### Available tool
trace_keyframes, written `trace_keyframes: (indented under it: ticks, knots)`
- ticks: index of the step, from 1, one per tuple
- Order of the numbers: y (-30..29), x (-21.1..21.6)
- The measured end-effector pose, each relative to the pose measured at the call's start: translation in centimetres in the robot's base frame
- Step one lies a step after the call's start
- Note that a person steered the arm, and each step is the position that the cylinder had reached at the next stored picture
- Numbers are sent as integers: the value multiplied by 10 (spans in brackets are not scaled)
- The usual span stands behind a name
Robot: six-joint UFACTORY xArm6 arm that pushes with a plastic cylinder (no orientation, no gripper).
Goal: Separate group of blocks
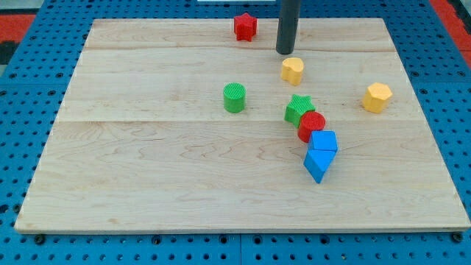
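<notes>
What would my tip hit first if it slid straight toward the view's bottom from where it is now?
Most likely the yellow heart block, which sits just below my tip and slightly to the view's right. Contact could be glancing; depth is hard to judge.

A single camera looks down at a slant onto the pale wooden table (147, 177) from beyond its near long edge, facing the far edge at the view's top. The board narrows toward the top, so the lens sits high but not overhead. It stands back far enough to hold almost the whole board, with the blue perforated base (22, 243) showing around it (the lower corners are nearly cut off). The dark rod enters from the top edge, its upper part out of frame; there is no second view.
</notes>
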State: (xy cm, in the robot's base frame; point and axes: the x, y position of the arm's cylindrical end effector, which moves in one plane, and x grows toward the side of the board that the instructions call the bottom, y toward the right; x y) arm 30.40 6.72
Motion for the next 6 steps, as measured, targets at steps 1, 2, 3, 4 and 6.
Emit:
trace_keyframes:
  ticks: [1,2,3,4,6]
  knots:
    - [-10,57]
    - [-16,85]
    - [-6,100]
    - [33,150]
    - [31,195]
